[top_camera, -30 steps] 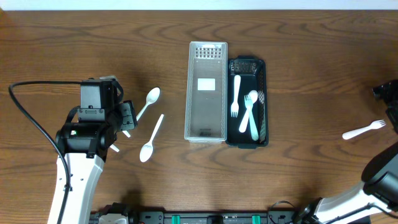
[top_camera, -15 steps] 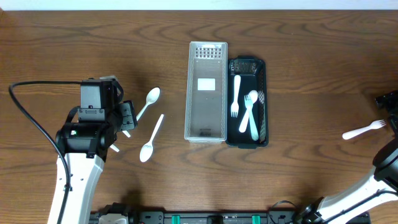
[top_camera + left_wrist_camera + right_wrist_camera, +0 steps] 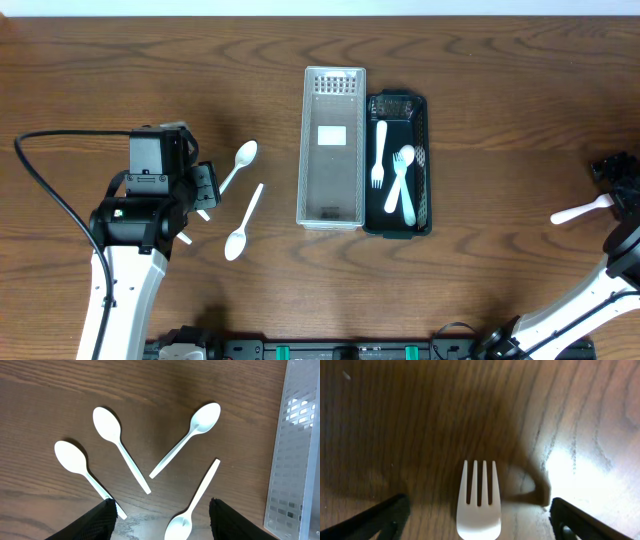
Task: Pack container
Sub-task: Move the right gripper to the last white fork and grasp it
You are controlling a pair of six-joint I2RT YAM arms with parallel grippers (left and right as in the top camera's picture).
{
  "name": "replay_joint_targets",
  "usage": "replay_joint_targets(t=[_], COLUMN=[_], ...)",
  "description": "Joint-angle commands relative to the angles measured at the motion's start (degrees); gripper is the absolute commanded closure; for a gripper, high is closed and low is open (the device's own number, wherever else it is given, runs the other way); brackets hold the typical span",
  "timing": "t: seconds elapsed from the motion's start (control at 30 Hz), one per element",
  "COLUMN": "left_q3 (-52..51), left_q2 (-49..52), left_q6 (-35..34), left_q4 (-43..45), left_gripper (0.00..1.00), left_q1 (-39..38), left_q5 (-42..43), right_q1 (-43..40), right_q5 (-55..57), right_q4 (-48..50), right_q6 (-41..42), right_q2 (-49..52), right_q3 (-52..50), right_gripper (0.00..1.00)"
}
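A clear plastic tray [image 3: 332, 150] stands at the table's middle with a black tray [image 3: 425, 150] beside it holding white cutlery [image 3: 397, 175]. Four white spoons [image 3: 243, 160] [image 3: 243, 220] lie left of the trays. The left wrist view shows several spoons [image 3: 120, 449] [image 3: 192, 427] [image 3: 192, 505] [image 3: 82, 467] on the wood, with my left gripper [image 3: 162, 525] open above them. A white fork [image 3: 583, 210] lies at the far right. My right gripper [image 3: 477, 522] is open, its fingers either side of the fork's head [image 3: 479, 505].
The clear tray's wall shows at the right edge of the left wrist view [image 3: 295, 450]. A black cable [image 3: 50, 190] loops at the left of the table. The right arm [image 3: 618, 260] sits at the table's right edge.
My right gripper has moved down and inward at the right edge, coming over the fork's tines. The left arm and the spoons have not moved.
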Motion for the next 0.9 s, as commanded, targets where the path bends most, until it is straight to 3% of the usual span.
replay_joint_targets(t=[0.0, 0.17, 0.37, 0.87], left_q3=[1.2, 1.2, 1.2, 1.2], left_q2=[0.3, 0.3, 0.3, 0.3], left_q6=[0.4, 0.4, 0.4, 0.4], left_q4=[-0.1, -0.1, -0.1, -0.1], left_gripper=[0.37, 0.37, 0.37, 0.37], left_q1=[0.1, 0.1, 0.1, 0.1], left_q5=[-0.5, -0.5, -0.5, -0.5], right_q1=[-0.3, -0.3, -0.3, -0.2], right_q5=[0.0, 0.0, -0.1, -1.6], right_q4=[0.4, 1.6, 4.1, 4.6], right_q6=[-0.2, -0.2, -0.2, -0.2], right_q2=[0.4, 0.5, 0.5, 0.5], right_q3=[-0.4, -2.0, -5.7, -7.1], right_gripper=[0.16, 0.25, 0.27, 0.55])
